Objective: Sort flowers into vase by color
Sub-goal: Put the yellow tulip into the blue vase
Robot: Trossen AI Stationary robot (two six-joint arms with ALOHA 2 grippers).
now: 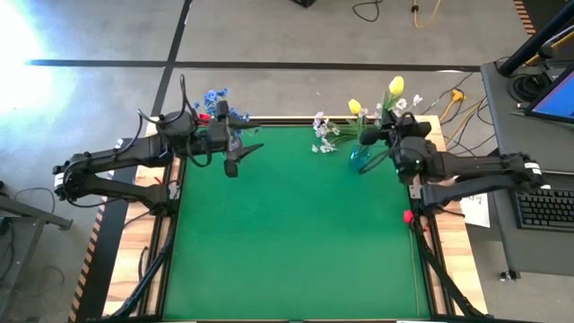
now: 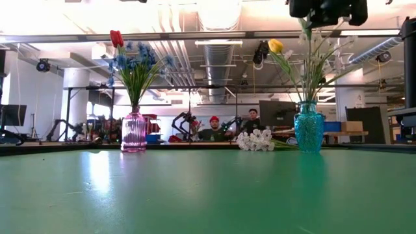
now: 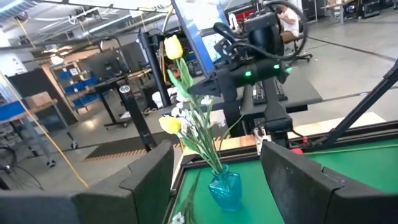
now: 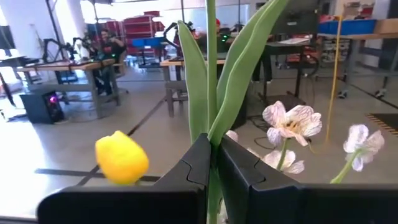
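Observation:
A pink vase (image 2: 134, 132) at the far left of the table holds blue clusters (image 2: 140, 62) and one red tulip (image 2: 116, 38). A teal vase (image 2: 309, 127) at the far right holds a yellow tulip (image 2: 275, 46) and white blossoms (image 4: 292, 121). A loose white spray (image 2: 257, 140) lies on the mat between the vases. My right gripper (image 1: 377, 136) hovers above the teal vase, shut on a green tulip stem. My left gripper (image 1: 236, 159) hangs open beside the pink vase and touches nothing. My right gripper (image 4: 213, 146) pinches a green stem with its long leaves (image 4: 211, 121) between the two fingers. The fingers lie across the stem, which runs upright through the hold. Below the gripper the stem (image 2: 305, 65) leads down into the teal vase's mouth; its bloom is outside the wrist view.
The green mat (image 1: 296, 233) stretches toward the near edge with nothing on it. A second yellow tulip (image 1: 355, 106) leans out of the teal vase toward the far edge. Wooden table borders, cables and a desk with a keyboard (image 1: 545, 208) sit at the right. People sit in the room behind.

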